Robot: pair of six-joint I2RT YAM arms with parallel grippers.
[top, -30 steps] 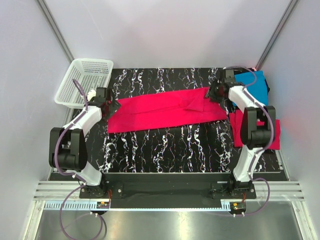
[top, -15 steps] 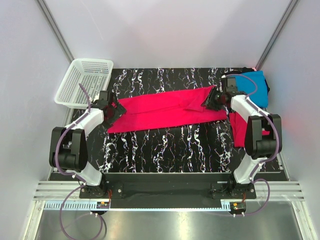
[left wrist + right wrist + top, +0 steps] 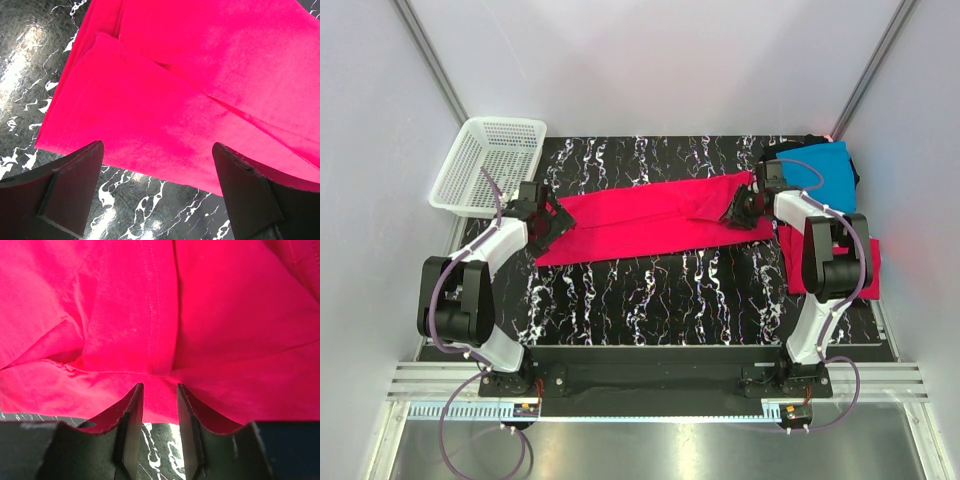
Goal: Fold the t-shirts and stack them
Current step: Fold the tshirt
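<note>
A bright pinkish-red t-shirt (image 3: pixel 650 220) lies folded into a long band across the middle of the marbled table (image 3: pixel 650 290). My left gripper (image 3: pixel 548 222) is at its left end, open wide. In the left wrist view the shirt (image 3: pixel 190 90) has its edge between the spread fingers (image 3: pixel 75 190). My right gripper (image 3: pixel 738 212) is at the right end. There the narrowed jaws (image 3: pixel 159 387) straddle the edge of the shirt (image 3: pixel 150 315), with a gap still between them. A turquoise t-shirt (image 3: pixel 825 170) lies at the back right, over a black one (image 3: pixel 798 143). Another red t-shirt (image 3: pixel 868 270) lies along the right edge.
A white mesh basket (image 3: pixel 485 160) stands at the back left corner, just behind my left arm. White walls close in the table on three sides. The arm bases sit at the near edge.
My right gripper has come forward and down onto the shirt's right end, and its jaws have narrowed. My left gripper has edged towards the shirt's left end, still wide.
</note>
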